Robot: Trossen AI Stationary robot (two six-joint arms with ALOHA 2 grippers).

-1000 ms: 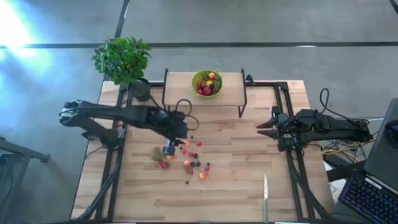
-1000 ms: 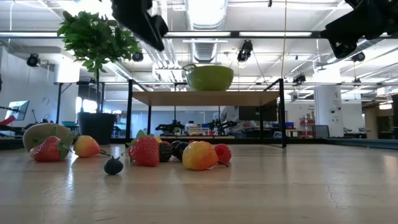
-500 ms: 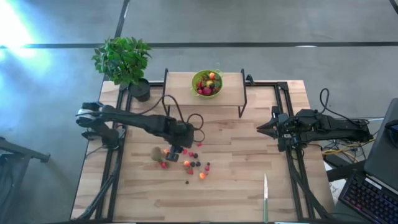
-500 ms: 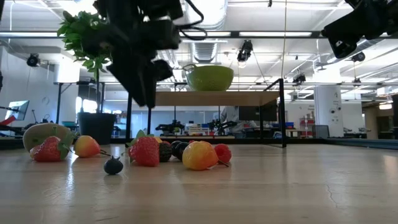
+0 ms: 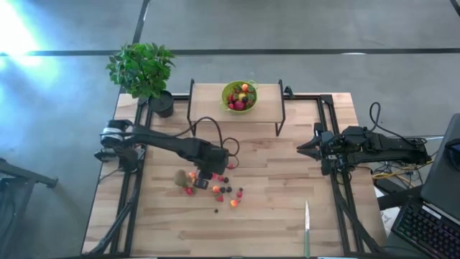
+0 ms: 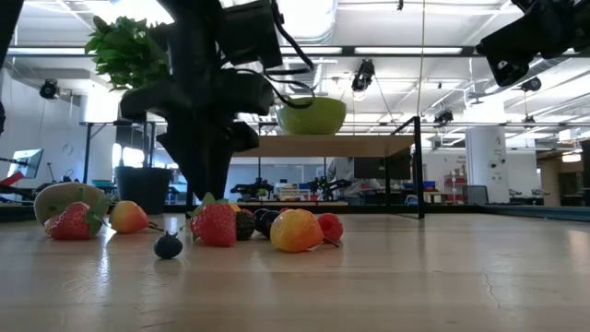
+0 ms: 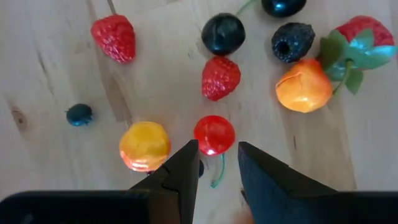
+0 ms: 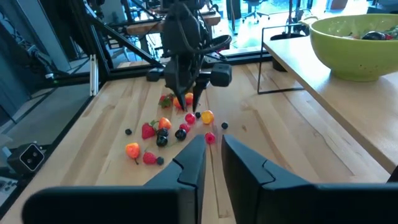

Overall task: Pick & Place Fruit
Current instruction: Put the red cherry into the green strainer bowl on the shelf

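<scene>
Small toy fruits [image 5: 218, 190] lie scattered on the wooden table left of its middle, with the brown kiwi [image 5: 180, 176] at their left end. My left gripper [image 5: 203, 180] hangs open over this cluster, pointing down. In the left wrist view my left gripper [image 7: 217, 155] has its fingertips just short of a red cherry [image 7: 214, 135], either side of its stem, with a yellow-orange fruit [image 7: 144, 145] beside them. I see no contact. My right gripper [image 5: 307, 146] waits nearly closed at the table's right edge, seen in its own view as gripper [image 8: 213, 146].
A lime-green bowl [image 5: 239, 96] holding fruit sits on a raised shelf [image 5: 208, 97] at the far side. A potted plant [image 5: 144, 68] stands at the far left corner. A knife [image 5: 307, 229] lies near the near edge, right of the middle. Bare wood lies between cluster and right arm.
My left gripper has come down from high above the table to just over the fruit cluster. The fruits have stayed where they were.
</scene>
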